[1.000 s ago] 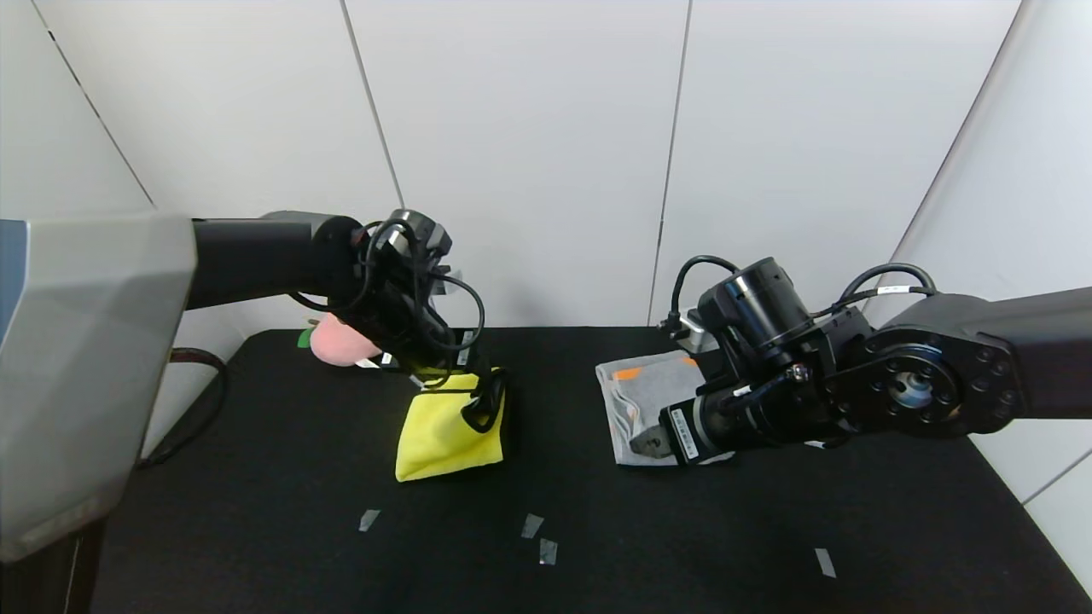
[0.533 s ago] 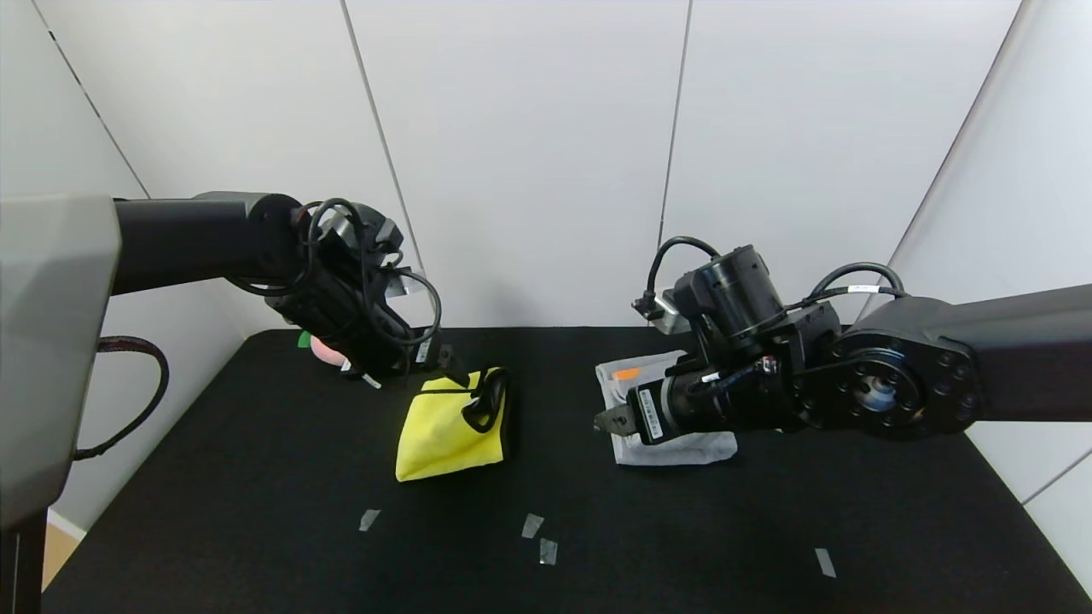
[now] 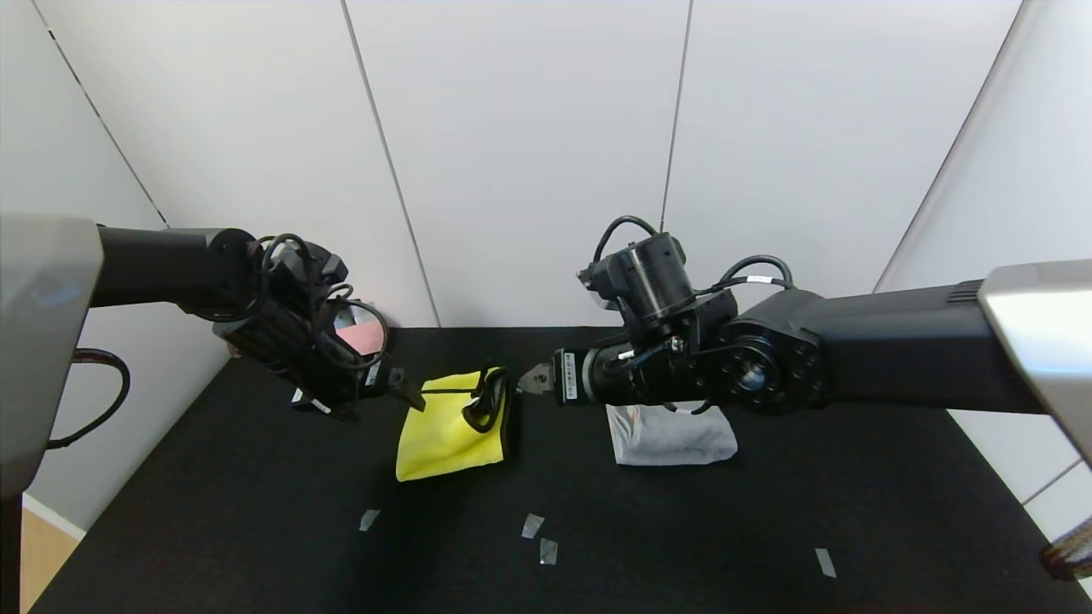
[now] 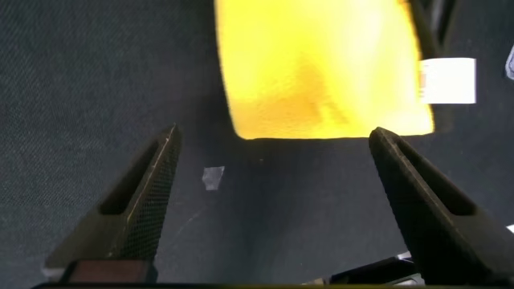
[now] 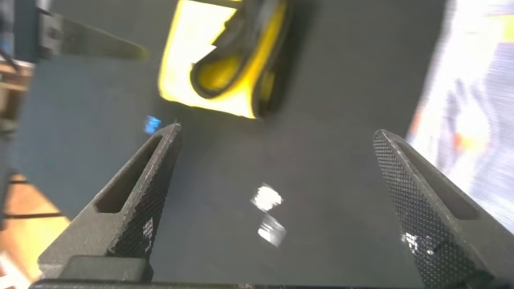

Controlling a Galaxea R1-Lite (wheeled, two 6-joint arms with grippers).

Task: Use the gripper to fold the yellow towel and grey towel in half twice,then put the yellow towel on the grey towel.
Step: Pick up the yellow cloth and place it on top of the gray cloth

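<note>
The yellow towel (image 3: 448, 431) lies folded on the black table, its dark trim bunched at its right edge; it also shows in the left wrist view (image 4: 317, 68) and the right wrist view (image 5: 221, 60). The grey towel (image 3: 674, 439) lies folded to its right, partly hidden by my right arm, and shows at the edge of the right wrist view (image 5: 482, 104). My left gripper (image 3: 408, 392) is open and empty, just left of the yellow towel's far corner. My right gripper (image 3: 533, 379) is open and empty, just right of the yellow towel's trim.
A pink plush peach (image 3: 354, 337) sits at the back left behind my left arm. Bits of pale tape (image 3: 537, 537) mark the black table (image 3: 682, 546) near the front. White wall panels stand close behind the table.
My left arm drew back to the left, off the yellow towel. My right arm swung left from over the grey towel to beside the yellow towel. Both towels stayed put.
</note>
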